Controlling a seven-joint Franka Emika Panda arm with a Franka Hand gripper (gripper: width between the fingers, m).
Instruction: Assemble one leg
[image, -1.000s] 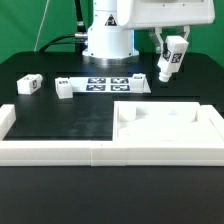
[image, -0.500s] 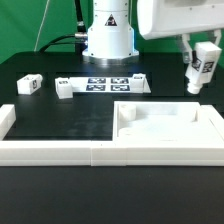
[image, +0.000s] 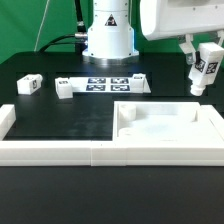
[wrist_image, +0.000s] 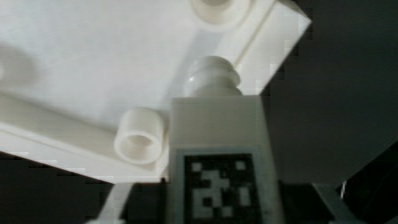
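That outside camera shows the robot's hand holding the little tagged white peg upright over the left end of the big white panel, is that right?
Not quite. The hand does hold that little peg, the leg, upright, but over the right end of the panel, near its far corner, not the left end. The exterior view shows this.

Small stubby white plastic leg (wrist_image: 217, 135), block-shaped, fills the foreground. Its black-and-white square marker tag (wrist_image: 217, 190) faces the camera. The leg's rounded peg end (wrist_image: 214, 75) points at a corner of a large flat white plastic panel (wrist_image: 80, 60). One of the panel's round raised bosses (wrist_image: 143, 138) lies just beside the leg. Black surface (wrist_image: 347, 110) shows past the panel edge. Peg end to panel contact: cannot tell. Focus soft.
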